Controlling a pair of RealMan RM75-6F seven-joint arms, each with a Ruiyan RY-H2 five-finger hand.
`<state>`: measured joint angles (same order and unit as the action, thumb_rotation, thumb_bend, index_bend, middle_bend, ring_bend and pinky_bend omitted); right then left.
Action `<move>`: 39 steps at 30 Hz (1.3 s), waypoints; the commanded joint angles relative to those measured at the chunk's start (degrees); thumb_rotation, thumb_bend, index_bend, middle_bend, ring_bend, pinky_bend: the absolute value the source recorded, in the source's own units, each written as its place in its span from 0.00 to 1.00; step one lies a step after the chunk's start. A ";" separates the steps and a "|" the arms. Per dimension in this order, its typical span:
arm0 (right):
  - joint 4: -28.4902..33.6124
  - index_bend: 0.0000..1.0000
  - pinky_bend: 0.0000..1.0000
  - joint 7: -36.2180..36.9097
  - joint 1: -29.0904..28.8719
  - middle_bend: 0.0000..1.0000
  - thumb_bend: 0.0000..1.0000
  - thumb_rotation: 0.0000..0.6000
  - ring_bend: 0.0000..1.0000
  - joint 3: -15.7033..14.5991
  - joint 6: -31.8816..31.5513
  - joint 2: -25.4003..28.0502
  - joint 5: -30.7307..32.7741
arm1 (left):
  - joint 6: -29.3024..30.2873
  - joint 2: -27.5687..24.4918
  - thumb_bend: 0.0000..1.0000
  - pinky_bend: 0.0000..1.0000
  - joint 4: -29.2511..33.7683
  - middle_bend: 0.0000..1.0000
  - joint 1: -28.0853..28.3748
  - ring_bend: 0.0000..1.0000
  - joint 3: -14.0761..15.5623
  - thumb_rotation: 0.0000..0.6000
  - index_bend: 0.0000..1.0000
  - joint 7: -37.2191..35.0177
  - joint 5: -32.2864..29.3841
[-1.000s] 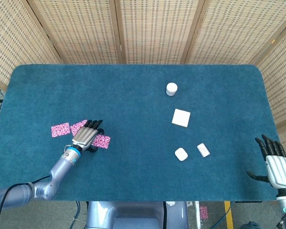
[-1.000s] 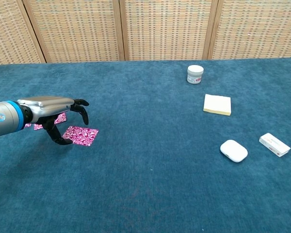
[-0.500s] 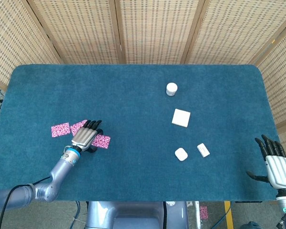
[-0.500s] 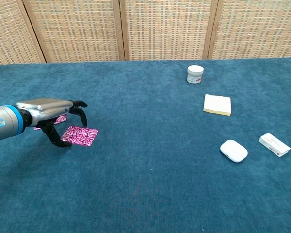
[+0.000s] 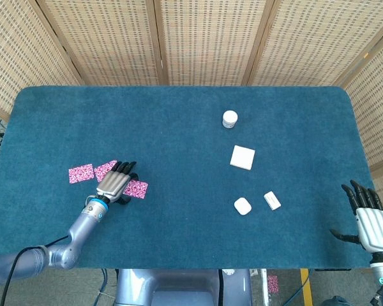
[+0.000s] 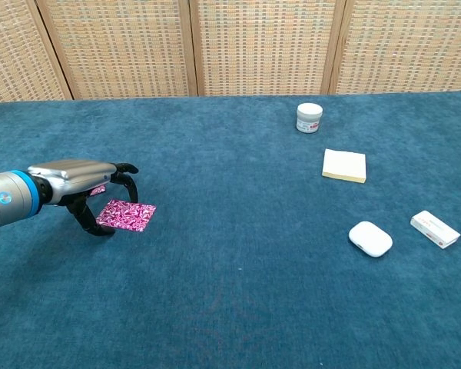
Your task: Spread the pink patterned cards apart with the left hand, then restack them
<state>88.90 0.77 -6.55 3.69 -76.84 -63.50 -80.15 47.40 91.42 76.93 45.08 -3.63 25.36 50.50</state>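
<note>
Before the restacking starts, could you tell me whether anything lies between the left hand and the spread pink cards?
Nothing visible does. The left hand hovers right over the pink patterned cards, and the jar, notepad and earbud case all sit far toward the other side.

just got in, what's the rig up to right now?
The left hand is working three pink patterned cards on the blue felt table. They lie spread in a row, and its curled fingers sit over the right-most one. The right hand idles, open, at the table's far right edge.
</note>
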 commanded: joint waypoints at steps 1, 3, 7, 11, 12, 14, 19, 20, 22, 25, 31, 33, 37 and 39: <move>-0.01 0.00 0.00 0.02 0.00 0.00 0.00 1.00 0.00 -0.01 0.01 0.01 -0.02 | -0.26 0.00 0.30 0.00 -0.06 0.00 0.09 0.00 0.00 1.00 0.31 0.20 -0.26; 0.00 0.00 0.00 0.03 -0.02 0.00 0.00 1.00 0.00 -0.02 0.03 0.02 -0.05 | -0.38 0.00 0.30 0.00 -0.02 0.00 0.13 0.00 -0.04 1.00 0.34 0.29 -0.46; -0.04 0.00 0.00 0.05 -0.02 0.00 0.00 1.00 0.00 -0.03 0.01 0.02 -0.07 | -0.49 -0.10 0.34 0.00 0.26 0.00 0.15 0.00 -0.07 1.00 0.39 0.44 -0.79; -0.03 0.00 0.00 0.10 -0.02 0.00 0.00 1.00 0.00 -0.04 0.00 0.04 -0.11 | -0.13 -0.16 0.36 0.00 0.36 0.00 0.08 0.00 -0.16 1.00 0.44 0.56 -0.81; -0.03 0.00 0.00 0.10 -0.02 0.00 0.00 1.00 0.00 -0.04 -0.01 0.05 -0.12 | -0.05 -0.19 0.36 0.00 0.37 0.00 0.07 0.00 -0.19 1.00 0.46 0.54 -0.76; -0.04 0.00 0.00 0.08 -0.01 0.00 0.00 1.00 0.00 -0.05 -0.02 0.04 -0.13 | 0.17 -0.28 0.36 0.00 0.38 0.00 0.00 0.00 -0.24 1.00 0.49 0.54 -0.66; -0.04 0.00 0.00 0.03 -0.02 0.00 0.00 1.00 0.00 -0.08 0.01 0.00 -0.14 | 0.50 -0.43 0.36 0.00 0.48 0.00 -0.17 0.00 -0.45 1.00 0.51 0.29 -0.52; -0.05 0.00 0.00 0.01 -0.05 0.00 0.00 1.00 0.00 -0.07 0.06 -0.01 -0.11 | 0.58 -0.43 0.36 0.00 0.46 0.00 -0.23 0.00 -0.47 1.00 0.51 0.17 -0.36; -0.05 0.00 0.00 -0.01 -0.01 0.00 0.00 1.00 0.00 -0.10 0.01 -0.01 -0.12 | 0.68 -0.46 0.36 0.00 0.45 0.00 -0.29 0.00 -0.52 1.00 0.51 0.03 -0.15; -0.06 0.00 0.00 0.02 -0.01 0.00 0.00 1.00 0.00 -0.10 0.01 -0.01 -0.13 | 0.86 -0.56 0.36 0.00 0.45 0.00 -0.36 0.00 -0.73 1.00 0.51 -0.27 0.13; -0.10 0.00 0.00 0.12 -0.02 0.00 0.00 1.00 0.00 -0.09 0.10 -0.02 -0.05 | 1.23 -2.02 0.36 0.00 1.33 0.00 -0.44 0.00 -1.63 1.00 0.51 -1.03 0.29; -0.07 0.00 0.00 0.13 -0.02 0.00 0.00 1.00 0.00 -0.10 0.09 0.01 -0.07 | 1.45 -2.83 0.36 0.00 1.73 0.00 -0.50 0.00 -2.08 1.00 0.51 -1.36 0.19; 0.06 0.00 0.00 0.11 0.02 0.00 0.00 1.00 0.00 -0.19 -0.02 0.05 -0.27 | 1.82 -4.68 0.35 0.00 1.83 0.00 -0.58 0.00 -3.45 1.00 0.51 -2.00 -1.24; 0.13 0.00 0.00 0.03 0.04 0.00 0.00 1.00 0.00 -0.25 -0.07 0.04 -0.38 | 1.65 -5.51 0.35 0.00 1.49 0.00 -0.61 0.00 -4.33 1.00 0.51 -2.51 -2.83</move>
<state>89.02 0.81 -6.51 3.45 -76.91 -63.46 -80.52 49.09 86.58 78.64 44.51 -7.23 23.31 48.77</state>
